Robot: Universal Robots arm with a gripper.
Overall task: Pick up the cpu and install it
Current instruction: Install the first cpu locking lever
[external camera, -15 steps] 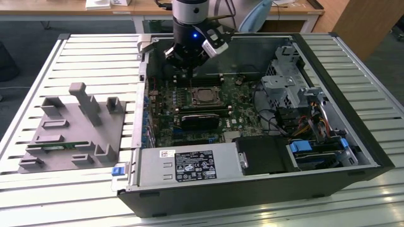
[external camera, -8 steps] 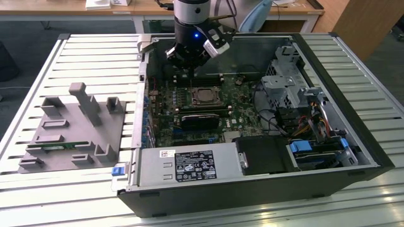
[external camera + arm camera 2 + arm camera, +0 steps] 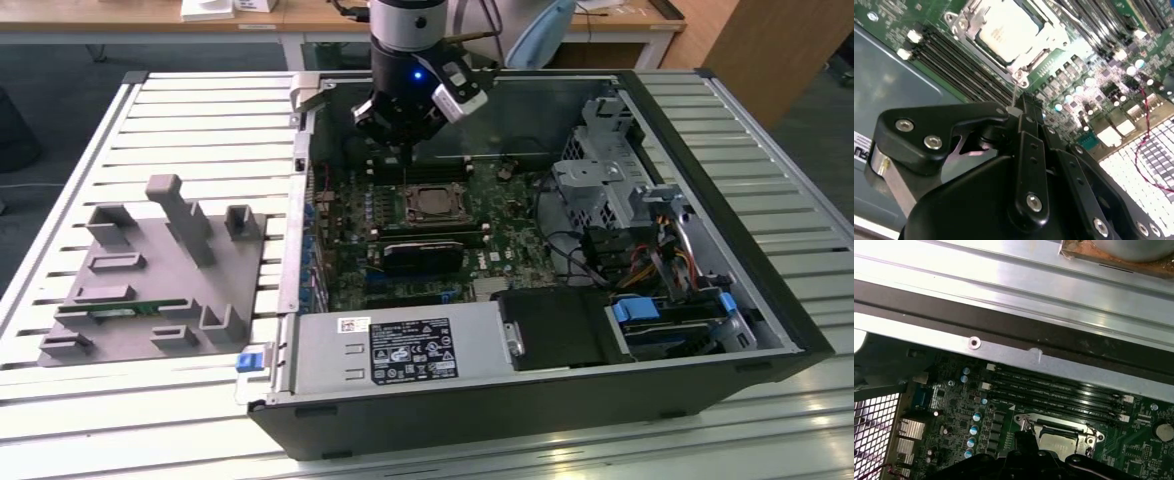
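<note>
On the worktop (image 3: 160, 400), the grey tray (image 3: 147, 275) sits at nine o'clock of the computer case (image 3: 534, 400). The cpu (image 3: 430, 203) lies flat in its socket, so it looks put in. The hand (image 3: 400, 135) hangs at its twelve o'clock, holding nothing; it is shut.

Slatted white metal bench (image 3: 174, 110) w/ bright glare off slats. Wooden desk (image 3: 160, 22) on white legs behind. Dark floor (image 3: 80, 62), poss. carpet. Wood-panelled cabinet (image 3: 774, 50) at the exterior view's right.
</note>
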